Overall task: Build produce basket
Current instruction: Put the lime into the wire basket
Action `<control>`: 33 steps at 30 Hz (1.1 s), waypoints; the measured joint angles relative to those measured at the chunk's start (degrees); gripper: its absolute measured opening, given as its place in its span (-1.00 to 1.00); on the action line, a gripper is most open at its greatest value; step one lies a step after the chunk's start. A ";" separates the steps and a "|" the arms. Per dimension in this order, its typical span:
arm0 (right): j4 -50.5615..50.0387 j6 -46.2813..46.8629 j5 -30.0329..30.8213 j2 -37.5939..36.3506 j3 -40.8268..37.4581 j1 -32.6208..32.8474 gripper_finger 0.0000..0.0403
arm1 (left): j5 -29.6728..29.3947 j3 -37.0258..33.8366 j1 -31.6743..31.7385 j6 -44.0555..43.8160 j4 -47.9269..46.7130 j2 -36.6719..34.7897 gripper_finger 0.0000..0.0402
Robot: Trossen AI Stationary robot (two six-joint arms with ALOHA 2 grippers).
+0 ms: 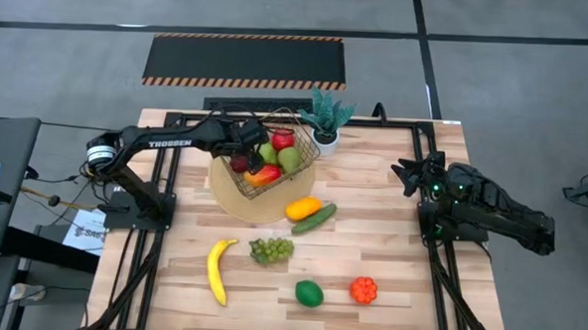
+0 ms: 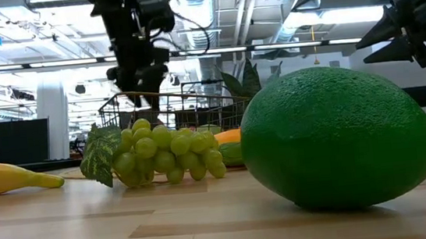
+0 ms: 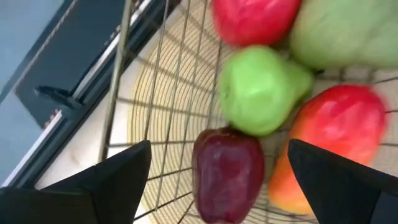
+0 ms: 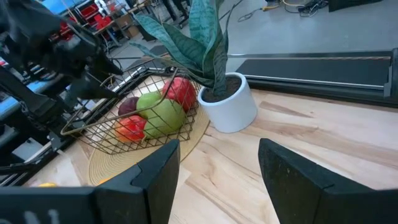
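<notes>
Spanning the scene, a wooden table [image 1: 388, 279]; beyond, seemingly grey floor [image 1: 70, 56].

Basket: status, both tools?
Left tool open over basket, dark purple piece lying free below. Right tool open, parked at table's right edge. Banana, grapes still on table; nothing blocking.

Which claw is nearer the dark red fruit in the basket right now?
Left. The left claw hangs open right over the dark red fruit in the basket; the right claw waits open across the table.
</notes>
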 joint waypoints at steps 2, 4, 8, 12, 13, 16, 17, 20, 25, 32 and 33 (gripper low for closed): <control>0.00 0.00 0.00 0.01 0.00 0.00 0.19 | 2.36 2.95 -0.44 0.92 -1.49 0.00 0.79; 0.00 0.00 0.00 0.01 0.00 0.00 0.19 | 5.42 6.26 -1.65 2.25 -1.98 0.00 0.78; 0.02 0.00 0.00 0.01 0.00 0.00 0.19 | 14.34 13.73 -5.79 5.02 -1.68 0.00 0.75; 0.09 0.02 0.00 0.01 0.00 0.00 0.19 | 21.27 19.55 -12.12 3.56 -0.06 0.00 0.74; 0.09 0.00 0.00 0.01 0.00 0.00 0.19 | 21.69 20.67 -14.10 2.46 0.87 0.00 0.74; 0.09 0.01 0.00 0.01 0.00 0.00 0.19 | 21.98 22.91 -20.95 1.92 5.43 0.00 0.74; 0.09 0.02 0.00 0.01 0.00 0.00 0.19 | 21.41 23.09 -23.42 1.94 7.16 0.00 0.74; 0.09 0.02 -0.02 0.01 0.00 0.00 0.19 | 17.42 23.09 -29.97 2.22 12.54 0.23 0.74; 0.13 0.04 -0.20 0.00 0.00 0.14 0.19 | 11.93 23.06 -36.45 1.53 19.40 3.26 0.74; 0.09 0.02 -0.46 -0.01 0.00 0.13 0.19 | 13.96 23.03 -41.65 2.03 24.16 12.10 0.74; -0.02 0.04 -0.58 0.01 0.00 0.14 0.19 | 14.00 23.03 -42.21 2.14 25.12 13.40 0.74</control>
